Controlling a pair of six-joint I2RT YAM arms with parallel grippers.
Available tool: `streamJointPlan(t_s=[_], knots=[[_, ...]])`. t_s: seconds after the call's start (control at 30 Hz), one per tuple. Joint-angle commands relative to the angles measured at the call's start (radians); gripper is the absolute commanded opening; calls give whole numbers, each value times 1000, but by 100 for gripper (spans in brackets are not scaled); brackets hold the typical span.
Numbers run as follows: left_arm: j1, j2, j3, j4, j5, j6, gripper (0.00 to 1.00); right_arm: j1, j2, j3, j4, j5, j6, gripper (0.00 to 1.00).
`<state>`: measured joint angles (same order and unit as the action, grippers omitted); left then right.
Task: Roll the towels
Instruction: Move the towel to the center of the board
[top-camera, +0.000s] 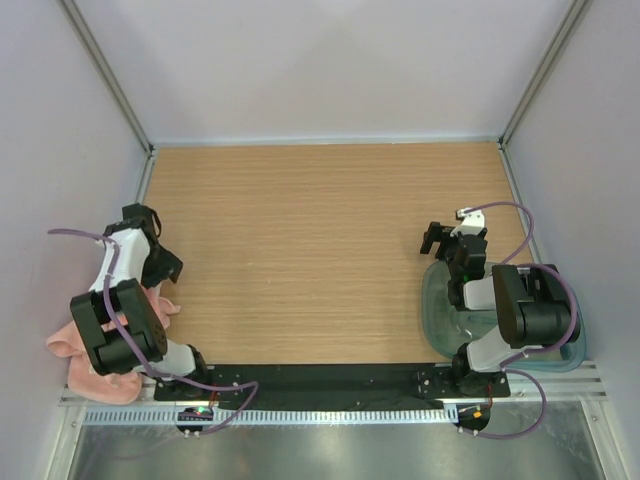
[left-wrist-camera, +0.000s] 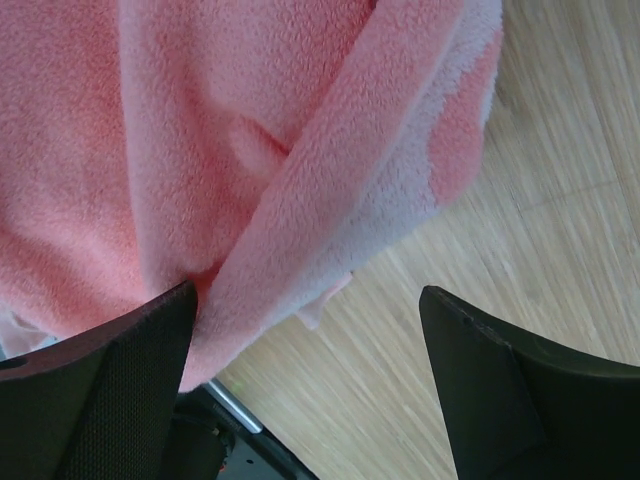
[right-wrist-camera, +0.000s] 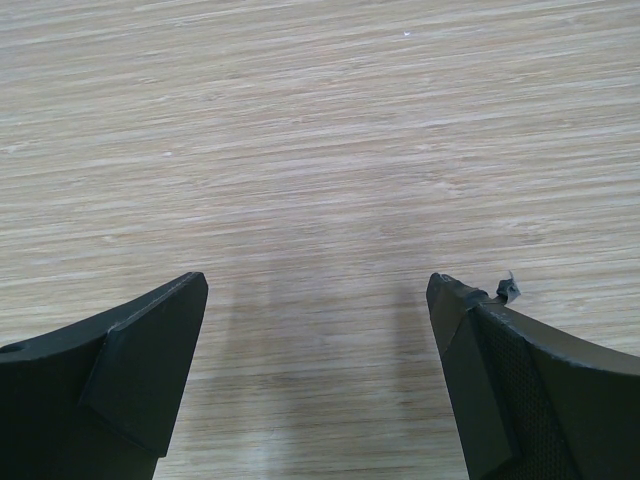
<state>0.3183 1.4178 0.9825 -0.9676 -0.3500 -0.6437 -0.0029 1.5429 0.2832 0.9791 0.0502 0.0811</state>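
Observation:
A heap of pink fleece towels (top-camera: 68, 345) lies at the table's near left corner, mostly under my left arm. In the left wrist view the pink towel (left-wrist-camera: 250, 130) fills the upper left, and a folded edge hangs against the left finger (left-wrist-camera: 150, 340). My left gripper (top-camera: 162, 270) (left-wrist-camera: 308, 300) is open just above the towel's edge, with bare wood between the jaws. My right gripper (top-camera: 436, 240) (right-wrist-camera: 318, 285) is open and empty over bare table at the right, far from the towels.
A translucent teal tray (top-camera: 437, 305) sits at the near right under the right arm. The wooden table (top-camera: 310, 250) is walled by pale panels at the left, right and back. A black mounting rail (top-camera: 320, 378) runs along the near edge.

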Motion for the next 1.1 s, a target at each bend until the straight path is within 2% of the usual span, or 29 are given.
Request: streamJointPlan(t_s=[0.0, 0.07, 0.17, 0.2, 0.27, 0.33, 0.4, 0.53, 0.57, 0.63, 0.67, 0.7, 0.83, 0.93, 1.0, 1.07], knots=[[33, 49, 31, 69, 77, 26, 91, 3, -7, 11, 63, 16, -11, 100], [34, 73, 35, 76, 82, 19, 83, 3, -7, 11, 61, 16, -12, 100], [39, 89, 53, 81, 82, 13, 58, 3, -7, 11, 64, 14, -11, 100], [38, 89, 62, 82, 83, 13, 40, 3, -7, 11, 64, 16, -11, 100], [38, 83, 73, 81, 86, 9, 19, 3, -7, 11, 64, 16, -11, 100], [30, 61, 91, 66, 80, 7, 12, 3, -7, 11, 63, 16, -11, 100], [-5, 34, 114, 43, 50, -4, 1, 3, -7, 10, 66, 16, -9, 100], [-155, 3, 206, -51, -9, -59, 0, 3, -7, 13, 61, 16, -11, 100], [-238, 7, 269, -71, -14, -77, 0, 3, -7, 13, 63, 17, -11, 100], [-310, 39, 336, -114, -21, -138, 0, 3, -7, 11, 62, 17, -9, 100], [-409, 56, 397, -123, -11, -157, 0, 3, -7, 13, 61, 16, -10, 100], [-447, 81, 436, -134, -3, -193, 0, 3, -7, 13, 63, 14, -11, 100], [-657, 246, 628, -163, 10, -267, 0, 3, -7, 11, 61, 17, -10, 100], [-749, 370, 824, -195, 5, -300, 0, 3, -7, 11, 63, 36, -3, 100], [-823, 510, 981, -221, 40, -307, 0, 3, -7, 11, 63, 36, -3, 100], [-881, 640, 1068, -223, 71, -306, 2, 3, -7, 11, 61, 36, -3, 100]])
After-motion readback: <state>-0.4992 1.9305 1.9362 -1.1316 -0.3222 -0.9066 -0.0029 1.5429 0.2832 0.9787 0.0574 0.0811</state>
